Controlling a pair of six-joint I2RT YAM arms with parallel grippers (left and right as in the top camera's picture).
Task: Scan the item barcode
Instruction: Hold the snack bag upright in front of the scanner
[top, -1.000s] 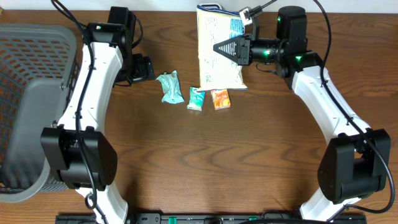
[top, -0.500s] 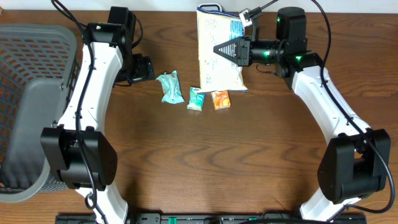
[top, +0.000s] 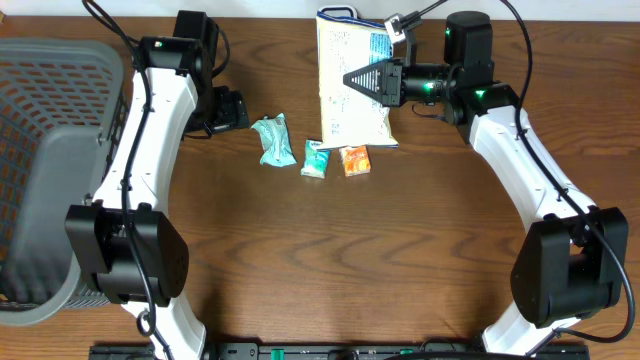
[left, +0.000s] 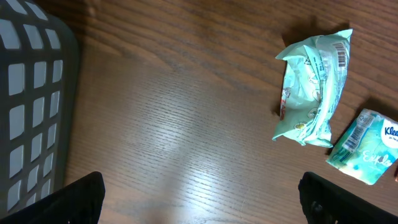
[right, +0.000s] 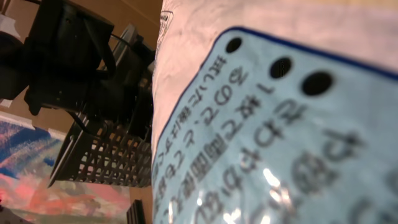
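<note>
Packet (top: 350, 120) looks flat, glossy (blue-printed), probably plastic.

— What runs off the left wrist view?
— The grey basket (left: 31, 99) at its left edge, the tissue pack (left: 365, 148) at its right; the left gripper (left: 200, 200) shows only two dark corners.
— And the right wrist?
— The white bag (right: 267, 143) crowds it, print blurred, edges cut.

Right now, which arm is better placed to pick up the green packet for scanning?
Left. The left gripper is open and empty, beside the green packet, whose barcode shows in its wrist view. The right gripper is shut over the white bag, farther away.
</note>
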